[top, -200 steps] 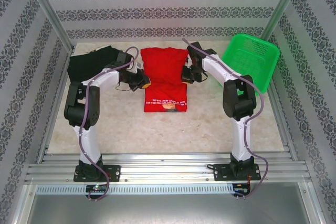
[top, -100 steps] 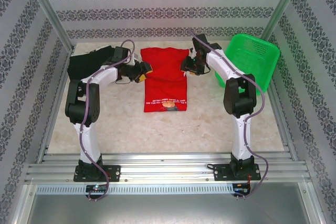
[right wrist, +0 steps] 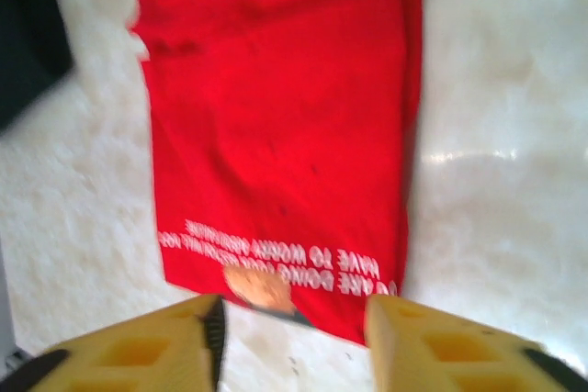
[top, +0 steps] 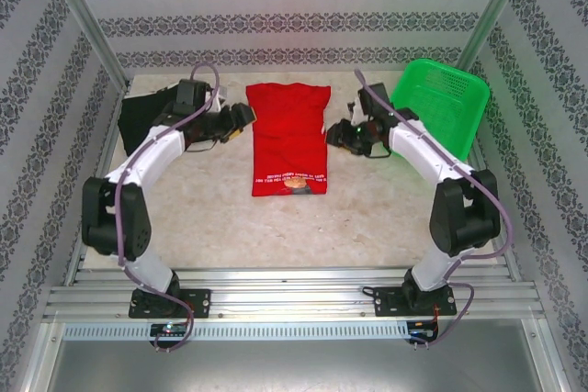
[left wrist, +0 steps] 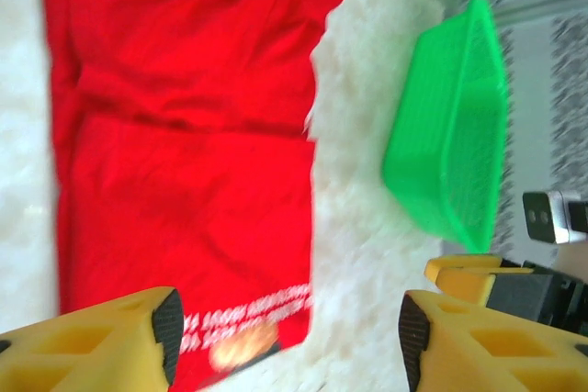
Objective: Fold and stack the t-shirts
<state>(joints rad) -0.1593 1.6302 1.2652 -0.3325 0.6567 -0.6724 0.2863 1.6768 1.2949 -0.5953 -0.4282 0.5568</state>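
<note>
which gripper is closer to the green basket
Right. The right gripper is beside the green basket; the left gripper is across the red t-shirt, by the black t-shirt.

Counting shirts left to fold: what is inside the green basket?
Inside the green basket, bare mesh floor and walls are visible, no cloth. The right arm covers its near left corner, so that part cannot be checked.

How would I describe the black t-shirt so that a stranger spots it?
Look at the far left corner of the pale table. There, partly under the left arm, lies the black t-shirt: plain and dark, unlike the red printed t-shirt beside it.
</note>
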